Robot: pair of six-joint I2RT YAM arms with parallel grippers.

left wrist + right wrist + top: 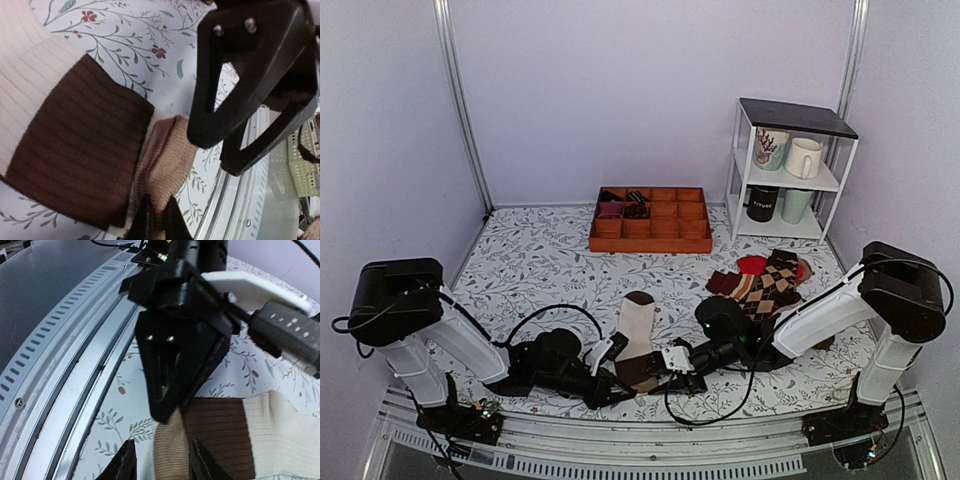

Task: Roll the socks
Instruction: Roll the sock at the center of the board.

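The socks (638, 335) lie flat near the table's front, dark brown toe pointing away, with the wide brown band (75, 145) and tan cuff (167, 160) nearest me. My left gripper (159, 210) is shut on the tan cuff's edge; it also shows in the top view (618, 388) and the right wrist view (166, 412). My right gripper (162, 445) is open, its fingers on either side of the tan cuff (172, 450) from the opposite side. It faces the left gripper in the top view (658, 380) and in the left wrist view (216, 156).
A pile of argyle and red socks (765, 282) lies at the right. A wooden divided tray (650, 222) stands at the back, and a white shelf (790, 170) with mugs at the back right. The table's metal front rail (75, 370) runs just beside the cuff.
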